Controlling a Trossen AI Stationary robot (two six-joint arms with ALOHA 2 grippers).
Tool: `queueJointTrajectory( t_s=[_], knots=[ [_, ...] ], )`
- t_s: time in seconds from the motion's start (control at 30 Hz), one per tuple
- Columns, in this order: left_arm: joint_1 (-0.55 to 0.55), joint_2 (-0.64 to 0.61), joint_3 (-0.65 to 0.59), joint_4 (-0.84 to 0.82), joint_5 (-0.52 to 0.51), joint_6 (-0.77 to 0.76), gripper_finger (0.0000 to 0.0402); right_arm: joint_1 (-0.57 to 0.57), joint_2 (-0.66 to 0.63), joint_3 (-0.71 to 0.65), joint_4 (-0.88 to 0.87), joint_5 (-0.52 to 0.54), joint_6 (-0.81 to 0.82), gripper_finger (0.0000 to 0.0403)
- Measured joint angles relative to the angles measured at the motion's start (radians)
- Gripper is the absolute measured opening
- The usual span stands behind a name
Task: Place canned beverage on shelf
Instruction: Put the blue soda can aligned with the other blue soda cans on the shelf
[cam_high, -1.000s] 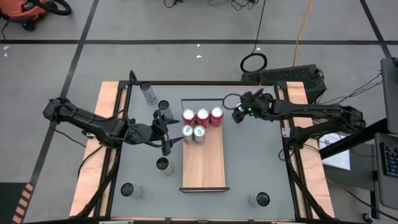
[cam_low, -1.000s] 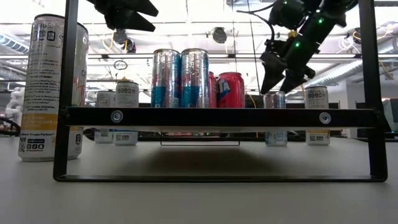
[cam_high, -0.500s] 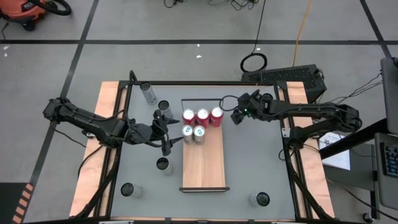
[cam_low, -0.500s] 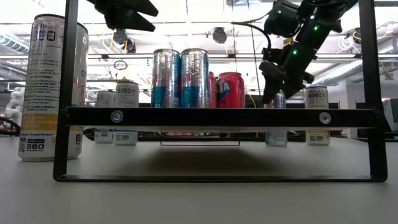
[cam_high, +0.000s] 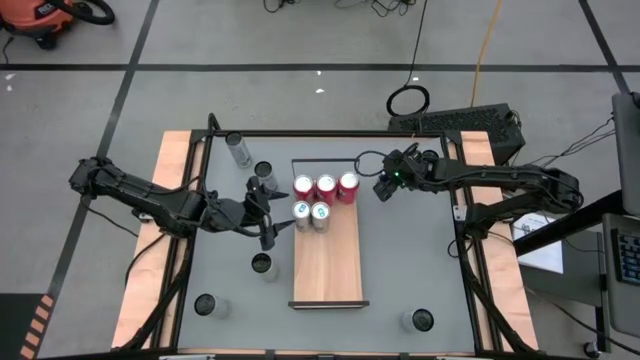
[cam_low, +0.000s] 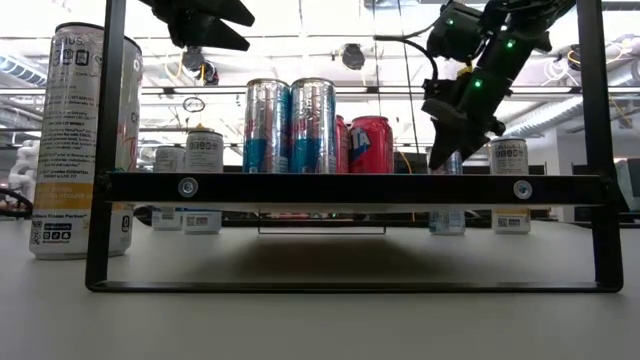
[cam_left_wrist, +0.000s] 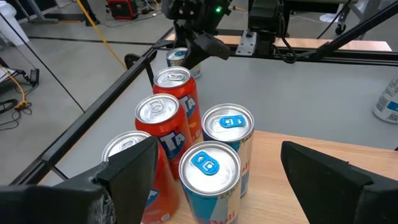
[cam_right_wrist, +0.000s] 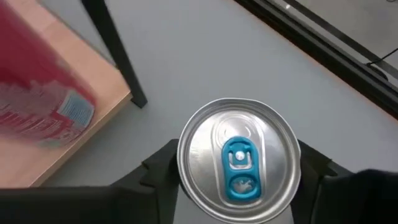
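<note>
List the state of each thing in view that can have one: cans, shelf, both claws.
Shelf: raised above the table on a black frame, five cans at its railed end.
Red cans: three, upright in a row.
Blue-tab cans: two, upright beside the red row.
Silver can: upright on the table, off the shelf, between the right claw's fingers.
Right claw: closing around the silver can.
Left claw: open, empty, beside the shelf.

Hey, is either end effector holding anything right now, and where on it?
The right end effector has its fingers on opposite sides of a blue-tabbed can, just below the rim; whether they grip yet cannot be told. The left end effector is open, empty.
</note>
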Motion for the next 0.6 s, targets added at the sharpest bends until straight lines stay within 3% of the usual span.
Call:
queueJointTrajectory(
  t_s=[0.47,0.6],
  knots=[
    [0.0,0.0,0.0,0.0,0.0,-0.009,0.0338,0.056,-0.24,-0.001,-0.055,-0.305,-0.08,0.0188],
    [0.0,0.0,0.0,0.0,0.0,-0.027,0.0338,0.121,-0.282,-0.001,-0.067,-0.306,-0.105,0.019]
  ],
)
